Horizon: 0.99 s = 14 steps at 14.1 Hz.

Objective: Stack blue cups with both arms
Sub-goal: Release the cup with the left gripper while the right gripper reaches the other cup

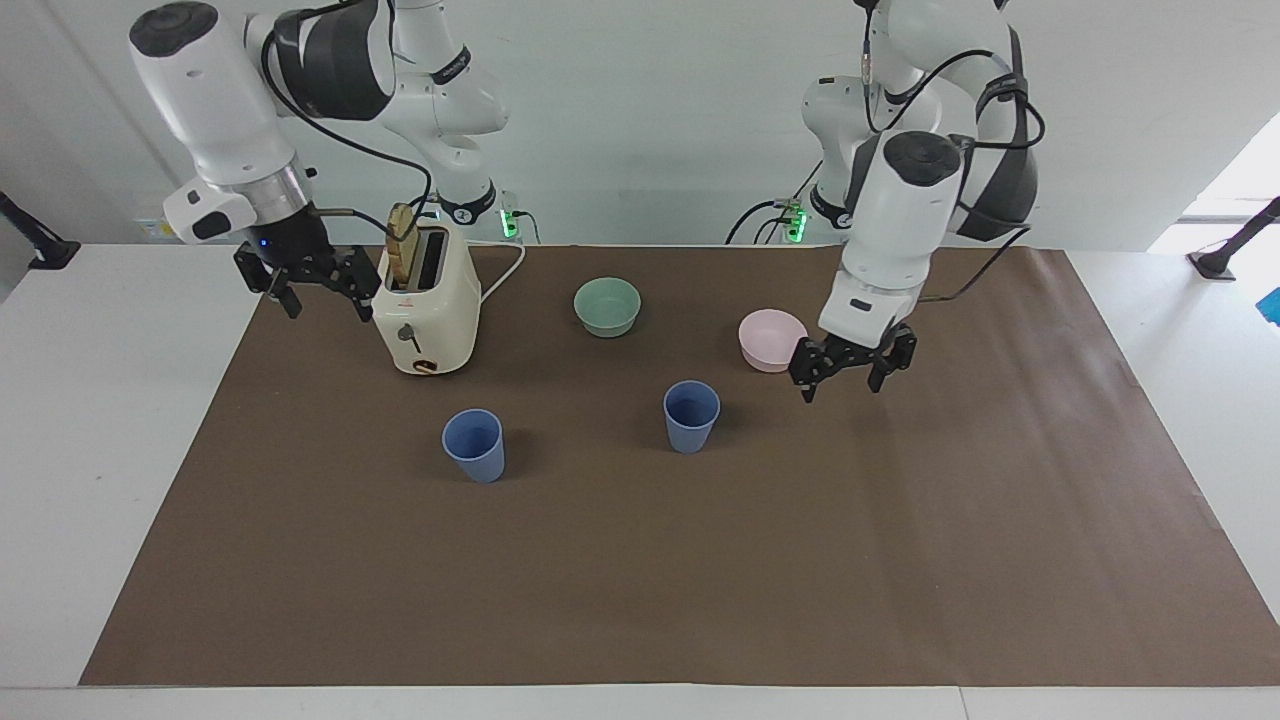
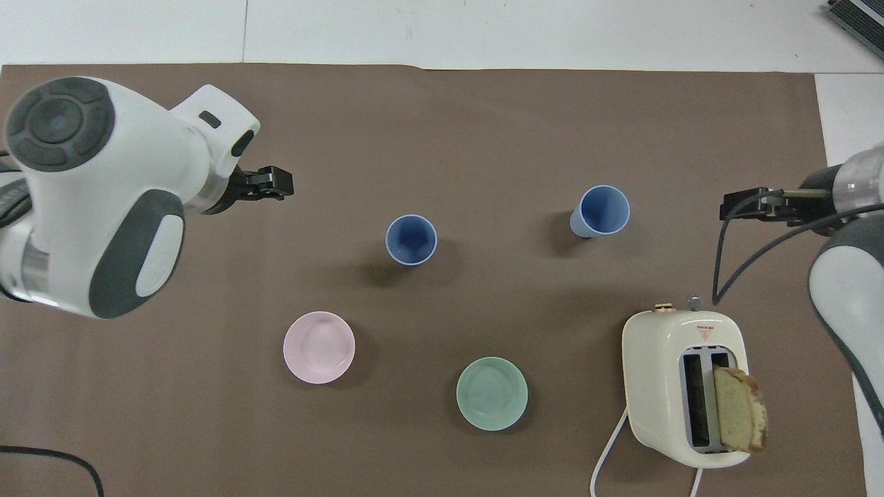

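Two blue cups stand upright and apart on the brown mat. One cup is at the middle of the mat. The other cup stands toward the right arm's end, farther from the robots than the toaster. My left gripper hangs open and empty over the mat, beside the pink bowl and clear of the middle cup. My right gripper hovers open and empty over the mat's edge, beside the toaster.
A cream toaster with a slice of bread sticking out stands at the right arm's end, its cord trailing toward the robots. A green bowl and a pink bowl sit nearer to the robots than the cups.
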Each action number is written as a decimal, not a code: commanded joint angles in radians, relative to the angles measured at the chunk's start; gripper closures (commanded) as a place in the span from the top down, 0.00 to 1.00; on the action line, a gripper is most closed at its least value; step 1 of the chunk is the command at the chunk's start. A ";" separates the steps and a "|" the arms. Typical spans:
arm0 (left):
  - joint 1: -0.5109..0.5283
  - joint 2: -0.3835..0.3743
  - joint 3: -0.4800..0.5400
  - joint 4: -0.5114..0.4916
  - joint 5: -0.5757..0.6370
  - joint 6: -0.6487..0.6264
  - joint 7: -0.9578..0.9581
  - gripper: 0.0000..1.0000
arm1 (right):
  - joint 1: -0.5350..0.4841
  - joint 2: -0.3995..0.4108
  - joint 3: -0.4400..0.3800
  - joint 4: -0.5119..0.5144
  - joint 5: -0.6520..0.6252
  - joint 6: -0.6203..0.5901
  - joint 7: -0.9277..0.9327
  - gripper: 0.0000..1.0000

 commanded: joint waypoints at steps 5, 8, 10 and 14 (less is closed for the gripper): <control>0.105 -0.150 -0.001 -0.006 -0.031 -0.213 0.255 1.00 | 0.040 0.129 0.022 -0.001 0.043 0.161 0.011 1.00; 0.138 -0.196 0.007 0.024 -0.031 -0.304 0.361 1.00 | 0.072 0.142 0.029 -0.004 0.119 0.161 0.012 1.00; 0.156 -0.214 0.018 0.027 -0.031 -0.324 0.412 1.00 | 0.077 0.165 0.029 -0.014 0.130 0.166 0.009 1.00; 0.164 -0.218 0.019 0.026 -0.109 -0.309 0.394 1.00 | 0.072 0.197 0.026 -0.015 0.130 0.215 -0.005 1.00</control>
